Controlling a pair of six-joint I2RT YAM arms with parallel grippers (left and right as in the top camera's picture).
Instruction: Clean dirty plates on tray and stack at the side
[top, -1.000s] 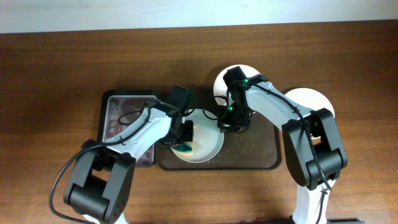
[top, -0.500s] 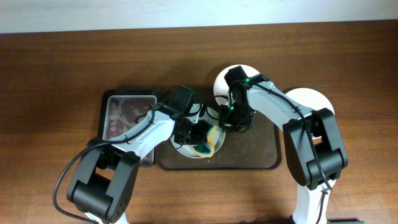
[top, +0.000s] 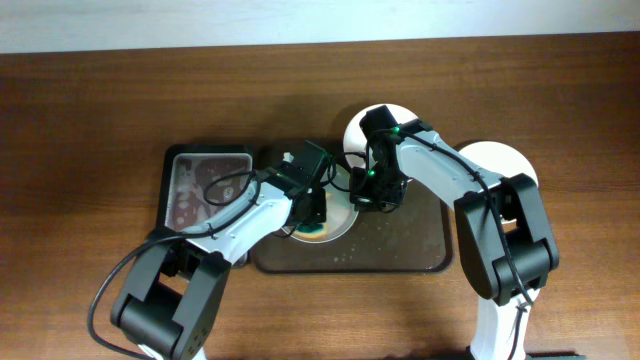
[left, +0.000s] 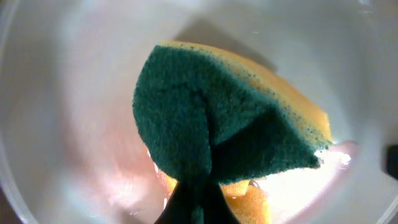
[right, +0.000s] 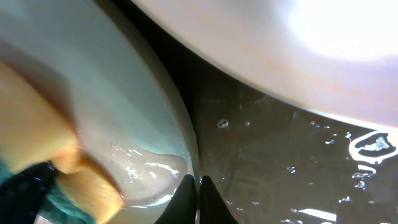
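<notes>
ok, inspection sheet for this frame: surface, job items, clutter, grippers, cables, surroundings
Surface: wooden table.
Job's things: brown tray, wet; scrubbed plate on it; second plate at its far edge; third plate on the table to its right.
Clutter: small black tray left of the brown tray.
Grippers: left gripper shut on sponge, pressed to the scrubbed plate; right gripper shut on that plate's rim.
Cables: black cable looping over the small black tray.
Surroundings: pale wall beyond the table.

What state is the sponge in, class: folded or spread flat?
Folded. The left wrist view shows the sponge creased down its green face, pinched by the left hand, over the plate.
</notes>
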